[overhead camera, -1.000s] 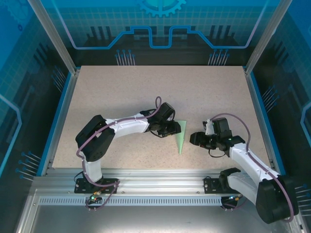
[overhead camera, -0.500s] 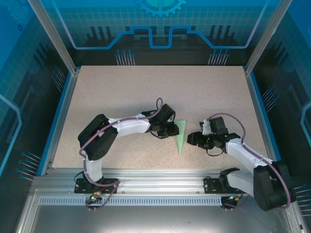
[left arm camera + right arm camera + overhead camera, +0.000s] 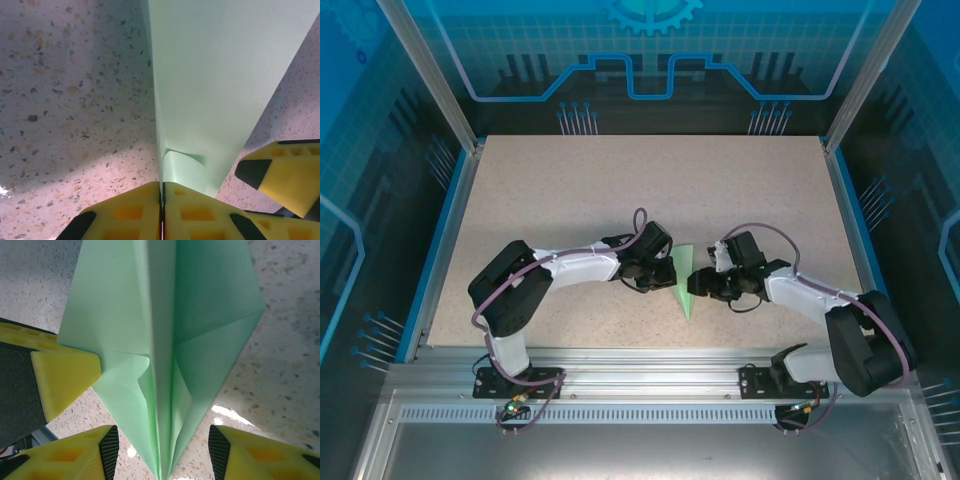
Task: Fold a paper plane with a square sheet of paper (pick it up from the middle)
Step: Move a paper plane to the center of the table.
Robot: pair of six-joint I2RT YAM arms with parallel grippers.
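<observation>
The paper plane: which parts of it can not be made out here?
- Top view: on the plane, creases are too small; the left hand hides its left edge.
- Left wrist view: the top edge cuts off its far end.
- Right wrist view: the top edge cuts it too.

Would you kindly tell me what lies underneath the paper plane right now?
The speckled table shows all round the paper plane and lies below it. The left gripper is shut on one edge. The tabletop directly beneath the paper is covered.
</observation>
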